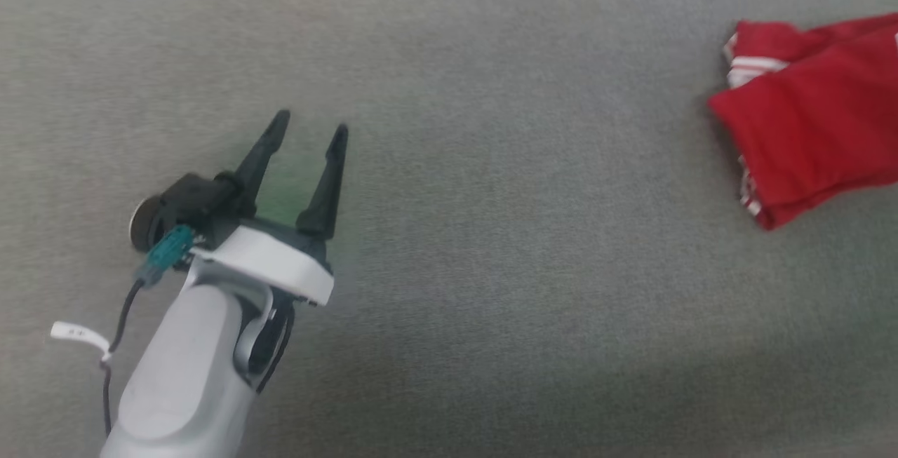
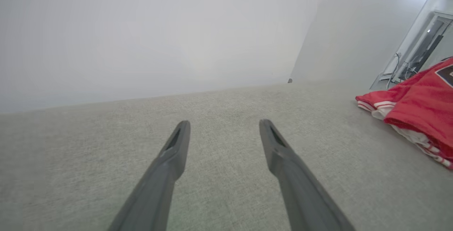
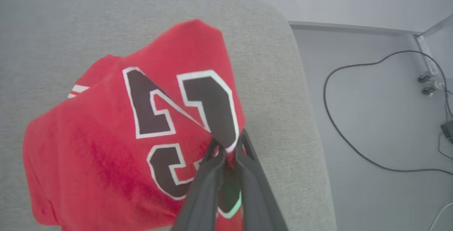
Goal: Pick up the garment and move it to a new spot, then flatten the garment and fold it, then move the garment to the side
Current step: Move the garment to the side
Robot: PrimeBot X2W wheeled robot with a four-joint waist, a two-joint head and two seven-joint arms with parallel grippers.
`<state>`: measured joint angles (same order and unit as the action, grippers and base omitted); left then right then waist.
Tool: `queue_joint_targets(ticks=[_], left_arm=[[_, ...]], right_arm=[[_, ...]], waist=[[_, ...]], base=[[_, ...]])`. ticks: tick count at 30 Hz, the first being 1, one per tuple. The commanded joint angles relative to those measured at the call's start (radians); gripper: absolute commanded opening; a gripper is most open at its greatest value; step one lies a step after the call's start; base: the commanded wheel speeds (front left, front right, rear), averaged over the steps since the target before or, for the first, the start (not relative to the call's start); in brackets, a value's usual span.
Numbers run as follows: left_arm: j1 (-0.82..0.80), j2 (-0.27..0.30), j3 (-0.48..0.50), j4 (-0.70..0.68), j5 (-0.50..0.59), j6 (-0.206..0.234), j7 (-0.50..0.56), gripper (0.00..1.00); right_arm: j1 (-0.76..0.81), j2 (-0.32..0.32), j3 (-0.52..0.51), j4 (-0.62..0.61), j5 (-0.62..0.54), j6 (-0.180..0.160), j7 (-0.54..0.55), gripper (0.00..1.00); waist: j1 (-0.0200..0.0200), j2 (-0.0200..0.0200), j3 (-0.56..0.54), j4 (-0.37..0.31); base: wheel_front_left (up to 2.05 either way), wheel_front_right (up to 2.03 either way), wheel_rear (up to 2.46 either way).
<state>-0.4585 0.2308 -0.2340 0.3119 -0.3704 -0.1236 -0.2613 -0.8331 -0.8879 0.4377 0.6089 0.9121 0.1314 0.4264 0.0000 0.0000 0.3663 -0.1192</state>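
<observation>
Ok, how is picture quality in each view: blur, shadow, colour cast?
Head view: soft all over, the garment edges smeared, a darker shadow band at lower right, a green tinge by the left gripper. Left wrist view: pale washed-out wall, its jaws soft. Right wrist view: the garment is sharp, the right gripper blurs near the lens, green glow on cloth between its jaws.

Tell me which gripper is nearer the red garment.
Right. The right gripper is shut on the garment; the left gripper stands open over the grey surface, well apart from it.
</observation>
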Motion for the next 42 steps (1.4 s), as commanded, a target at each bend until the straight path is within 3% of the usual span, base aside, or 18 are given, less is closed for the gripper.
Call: queue_joint_targets(ticks=[1, 14, 20, 34, 35, 37, 38, 39, 42], left_arm=[[-0.021, -0.002, -0.007, 0.002, 0.006, -0.005, -0.003, 1.00], [-0.158, 0.001, -0.092, 0.034, 0.015, -0.006, -0.001, 1.00], [-0.197, 0.001, -0.117, 0.043, 0.019, -0.006, -0.002, 1.00], [-0.234, 0.008, -0.145, 0.051, -0.017, -0.006, -0.004, 1.00], [-0.233, 0.010, -0.144, 0.049, -0.019, -0.006, -0.004, 1.00], [-0.228, 0.013, -0.135, 0.040, -0.023, -0.006, -0.004, 1.00], [-0.224, 0.015, -0.133, 0.034, -0.023, -0.006, -0.004, 1.00], [-0.220, 0.017, -0.132, 0.030, -0.022, -0.006, -0.004, 1.00], [-0.209, 0.021, -0.126, 0.014, -0.029, -0.006, -0.004, 1.00]], right_arm=[[-0.019, -0.010, 0.003, 0.009, -0.008, -0.002, -0.018, 0.00], [-0.173, -0.075, 0.098, 0.200, -0.105, -0.002, -0.267, 0.00], [-0.219, -0.046, 0.157, 0.304, -0.155, -0.002, -0.333, 0.00], [-0.272, 0.035, 0.225, 0.446, -0.135, -0.002, -0.394, 0.00], [-0.275, 0.039, 0.229, 0.451, -0.131, -0.002, -0.395, 0.05], [-0.286, 0.041, 0.237, 0.457, -0.126, -0.002, -0.393, 0.50], [-0.292, 0.039, 0.240, 0.460, -0.123, -0.002, -0.396, 0.91], [-0.298, 0.038, 0.242, 0.467, -0.118, -0.002, -0.399, 1.00], [-0.306, 0.040, 0.252, 0.480, -0.110, -0.002, -0.406, 1.00]], waist=[[0.0000, 0.0000, 0.024, -0.022], [0.0000, 0.0000, 0.142, -0.056], [0.0000, 0.0000, 0.181, -0.052], [0.0000, 0.0000, 0.221, -0.025], [0.0000, 0.0000, 0.220, -0.024], [0.0000, 0.0000, 0.218, -0.024], [0.0000, 0.0000, 0.215, -0.024], [0.0000, 0.0000, 0.213, -0.024], [0.0000, 0.0000, 0.202, -0.026]], base=[[0.00, 0.00, 0.00], [0.00, 0.00, 0.00], [0.00, 0.00, 0.00], [0.00, 0.00, 0.00], [0.00, 0.00, 0.00], [0.00, 0.00, 0.00], [0.00, 0.00, 0.00], [0.00, 0.00, 0.00], [0.00, 0.00, 0.00]])
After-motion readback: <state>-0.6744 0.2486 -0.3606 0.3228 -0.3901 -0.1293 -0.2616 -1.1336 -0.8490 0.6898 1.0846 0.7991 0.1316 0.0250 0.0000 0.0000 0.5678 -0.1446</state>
